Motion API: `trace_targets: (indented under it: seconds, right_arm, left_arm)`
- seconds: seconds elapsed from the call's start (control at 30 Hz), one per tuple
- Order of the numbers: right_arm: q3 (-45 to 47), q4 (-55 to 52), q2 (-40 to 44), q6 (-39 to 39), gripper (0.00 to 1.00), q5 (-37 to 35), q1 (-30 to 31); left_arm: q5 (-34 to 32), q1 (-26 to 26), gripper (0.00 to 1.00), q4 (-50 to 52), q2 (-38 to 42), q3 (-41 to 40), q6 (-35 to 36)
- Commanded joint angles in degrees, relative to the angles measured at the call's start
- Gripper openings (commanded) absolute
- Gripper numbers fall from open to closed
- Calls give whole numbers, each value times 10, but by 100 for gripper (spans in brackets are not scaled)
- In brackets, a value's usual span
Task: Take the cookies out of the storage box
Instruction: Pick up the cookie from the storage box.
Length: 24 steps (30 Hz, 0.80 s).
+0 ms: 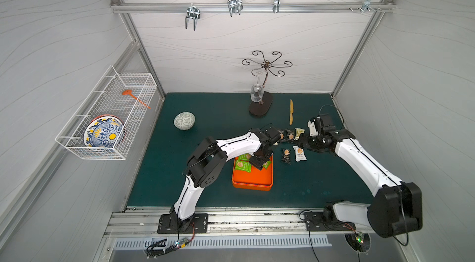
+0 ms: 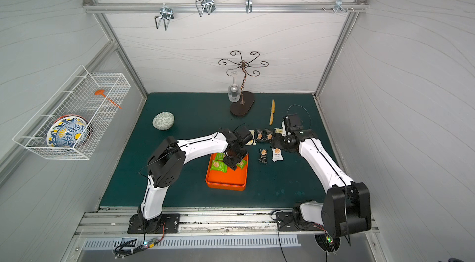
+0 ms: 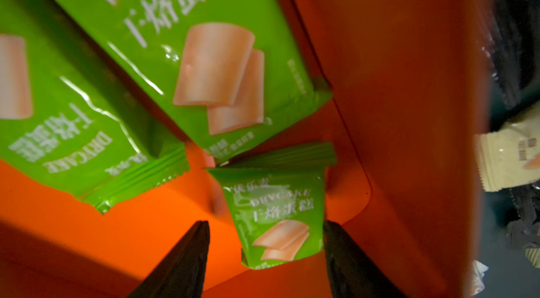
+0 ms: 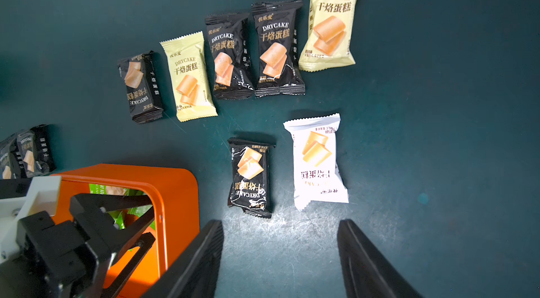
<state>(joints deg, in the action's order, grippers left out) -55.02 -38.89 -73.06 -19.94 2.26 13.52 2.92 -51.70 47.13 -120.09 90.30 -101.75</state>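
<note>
The orange storage box [image 1: 253, 181] [image 2: 226, 182] sits mid-table. Bright green cookies [image 1: 242, 166] lie at its far end, and up to three show in the left wrist view. My left gripper [image 1: 259, 162] [image 2: 232, 162] [image 3: 266, 223] reaches down into the box and is open. A small green packet [image 3: 274, 217] stands between its fingers, against one finger and apart from the other. Several black, pale yellow and white cookies [image 4: 274, 48] [image 1: 289, 136] lie on the mat right of the box. My right gripper [image 1: 302, 142] [image 4: 280, 223] hovers open over bare mat beside a black packet [image 4: 249, 176] and a white packet [image 4: 318, 159].
A patterned bowl [image 1: 184, 120] sits at the back left. A glass stand [image 1: 261, 108] with a hanging wine glass and a wooden knife [image 1: 291, 111] are at the back. A white wire basket [image 1: 108, 111] with plates hangs on the left wall.
</note>
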Motion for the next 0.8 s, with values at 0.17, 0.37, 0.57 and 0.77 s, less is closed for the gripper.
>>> trace_targets:
  seconds: [0.17,0.37,0.57,0.77]
  right_arm:
    - [4,4,9,4,67,5,-5]
    - [5,4,9,4,67,6,-6]
    - [7,6,12,4,67,6,-7]
    - [7,4,16,5,67,6,-7]
  left_arm:
    - [16,-2,64,4,-38,-12,-4]
    - [12,-1,60,3,-47,-8,-3]
    - [7,-1,56,-3,-52,-12,-5]
    - [-2,0,59,-13,-55,-17,-8]
